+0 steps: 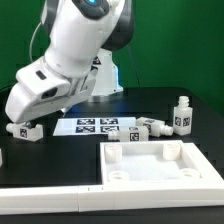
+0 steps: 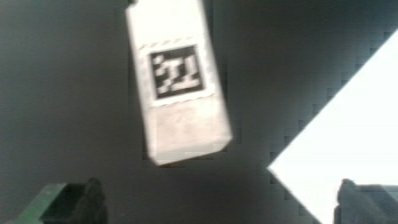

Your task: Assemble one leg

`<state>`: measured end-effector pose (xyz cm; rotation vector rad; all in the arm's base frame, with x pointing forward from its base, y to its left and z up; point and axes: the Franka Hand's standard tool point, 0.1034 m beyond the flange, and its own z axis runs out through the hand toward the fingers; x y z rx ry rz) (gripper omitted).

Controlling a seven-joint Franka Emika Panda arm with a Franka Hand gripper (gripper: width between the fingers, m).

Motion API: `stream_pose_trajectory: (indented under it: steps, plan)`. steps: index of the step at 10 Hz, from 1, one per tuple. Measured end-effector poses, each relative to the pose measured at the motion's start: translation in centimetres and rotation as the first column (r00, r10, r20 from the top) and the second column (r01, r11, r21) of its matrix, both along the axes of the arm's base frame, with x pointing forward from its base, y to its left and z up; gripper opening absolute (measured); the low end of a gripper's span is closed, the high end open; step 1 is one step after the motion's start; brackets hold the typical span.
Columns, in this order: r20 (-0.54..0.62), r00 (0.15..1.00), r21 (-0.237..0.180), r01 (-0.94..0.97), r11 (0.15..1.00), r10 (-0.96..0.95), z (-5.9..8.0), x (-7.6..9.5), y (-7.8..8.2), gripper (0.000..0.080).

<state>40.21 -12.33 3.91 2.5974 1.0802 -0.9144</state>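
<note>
A white leg (image 1: 24, 130) with a black-and-white tag lies on the dark table at the exterior view's left. My gripper (image 1: 30, 115) hangs just above it, open and empty. In the wrist view the same leg (image 2: 180, 85) lies lengthwise ahead of the gripper (image 2: 221, 205), apart from the two dark fingertips (image 2: 71, 202). Two more legs (image 1: 151, 128) lie side by side near the table's middle. Another leg (image 1: 182, 113) stands upright toward the exterior view's right.
The marker board (image 1: 95, 126) lies flat behind the middle. The large white tray-like panel (image 1: 158, 178) sits at the front right. A long white bar (image 1: 50, 204) runs along the front edge. A white surface (image 2: 347, 135) fills one side of the wrist view.
</note>
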Motion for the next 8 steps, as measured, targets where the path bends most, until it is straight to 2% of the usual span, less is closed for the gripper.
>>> stream_pose_trajectory:
  steps: [1,3,4,6,8]
  plan:
    - [-0.002,1.000,0.003,-0.018,1.000,0.018,-0.2,0.4,0.3,0.0649]
    - [-0.004,1.000,0.000,-0.015,1.000,0.015,-0.4,0.2,-0.1,0.0649]
    - [-0.002,1.000,-0.012,-0.013,1.000,0.012,-1.1,-0.5,-1.4,0.0649]
    - [0.027,1.000,-0.087,-0.002,0.996,0.005,-0.9,-1.7,-3.6,0.0649]
    - [0.030,0.999,-0.078,0.032,0.996,-0.030,-1.1,-1.8,-3.5,0.0649]
